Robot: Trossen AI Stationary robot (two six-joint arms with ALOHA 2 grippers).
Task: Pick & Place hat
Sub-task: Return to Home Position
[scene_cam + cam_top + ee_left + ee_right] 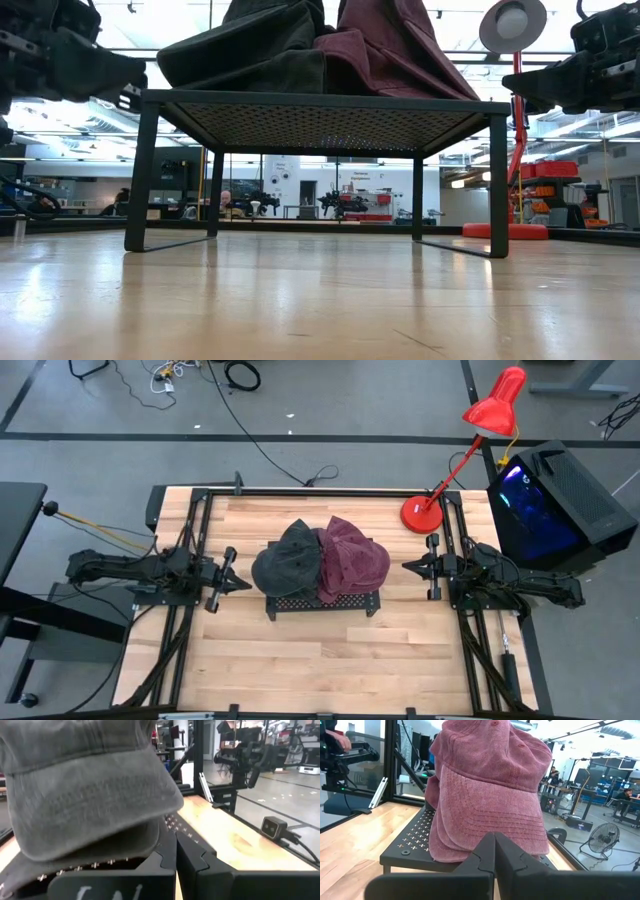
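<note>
Black caps (285,558) and red caps (352,555) rest on the shelf (322,606), flanked by the left gripper (243,584) and right gripper (408,567), both closed and empty.

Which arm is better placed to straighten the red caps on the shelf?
Probably the right: the right end effector faces the red caps directly, while black caps lie between them and the left end effector.

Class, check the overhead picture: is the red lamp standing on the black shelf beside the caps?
No, the red lamp stands on the table, apart from the shelf.
</note>
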